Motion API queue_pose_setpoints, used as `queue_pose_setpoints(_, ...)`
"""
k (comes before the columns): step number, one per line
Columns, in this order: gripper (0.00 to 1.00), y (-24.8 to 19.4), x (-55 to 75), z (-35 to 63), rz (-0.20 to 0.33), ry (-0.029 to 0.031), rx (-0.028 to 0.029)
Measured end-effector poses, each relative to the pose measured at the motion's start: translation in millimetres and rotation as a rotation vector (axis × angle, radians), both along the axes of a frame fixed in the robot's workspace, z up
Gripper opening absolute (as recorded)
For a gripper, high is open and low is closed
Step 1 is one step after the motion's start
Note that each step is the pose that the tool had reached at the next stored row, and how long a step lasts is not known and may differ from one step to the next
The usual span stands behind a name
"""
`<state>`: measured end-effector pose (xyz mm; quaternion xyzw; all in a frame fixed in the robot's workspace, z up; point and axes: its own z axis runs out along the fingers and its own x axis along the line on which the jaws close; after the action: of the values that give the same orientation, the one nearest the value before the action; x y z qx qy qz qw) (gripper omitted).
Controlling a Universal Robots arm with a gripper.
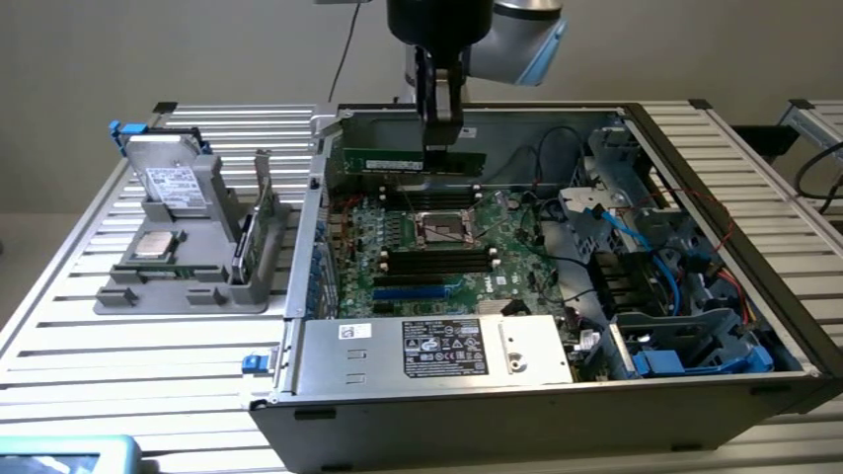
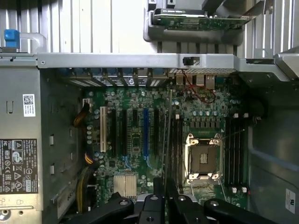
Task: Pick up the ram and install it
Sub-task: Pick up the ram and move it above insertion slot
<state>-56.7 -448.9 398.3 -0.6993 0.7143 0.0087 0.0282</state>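
Observation:
The ram (image 1: 390, 160), a slim green stick, hangs level inside the open computer case (image 1: 685, 395), over the middle of the motherboard (image 1: 507, 247). My gripper (image 1: 441, 146) comes down from above and is shut on the stick's upper edge, toward its end on the exterior view's right. Below the stick lie the near black memory slots (image 1: 428, 188), beside the processor socket (image 1: 444, 228). In the wrist view the ram (image 2: 167, 135) appears edge-on as a thin line running out from my gripper (image 2: 164, 189), above the slots (image 2: 176, 149) beside the socket (image 2: 203, 158).
A grey holder (image 1: 185, 281) on the exterior view's left carries a silver processor chip (image 1: 157, 244), a drive (image 1: 172, 184) and an upright green card (image 1: 268, 219). The power supply (image 1: 435, 348) fills the case's near side. Blue and black cables (image 1: 633, 232) crowd the right.

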Motion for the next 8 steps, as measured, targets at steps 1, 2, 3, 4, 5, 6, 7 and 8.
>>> queue_pose_setpoints(1,0.14,1.9,1.1,-0.9,0.000,-0.0009,-0.0001)
queue_pose_setpoints(2,0.14,4.0,2.2,-1.8,0.000,-0.0019,-0.0002)
queue_pose_setpoints(3,0.14,6.2,3.3,-2.6,0.000,-0.0027,-0.0006)
queue_pose_setpoints(4,0.14,8.7,4.4,-3.4,0.000,-0.0035,-0.0014)
queue_pose_setpoints(5,0.14,11.6,5.4,-4.1,0.000,-0.0043,-0.0027)
queue_pose_setpoints(6,0.14,14.9,6.1,-4.8,0.000,-0.0056,-0.0042)
queue_pose_setpoints(7,0.14,18.2,6.7,-5.3,0.000,-0.0074,-0.0063)
queue_pose_setpoints(8,0.14,21.4,7.1,-5.7,0.000,-0.0092,-0.0092)
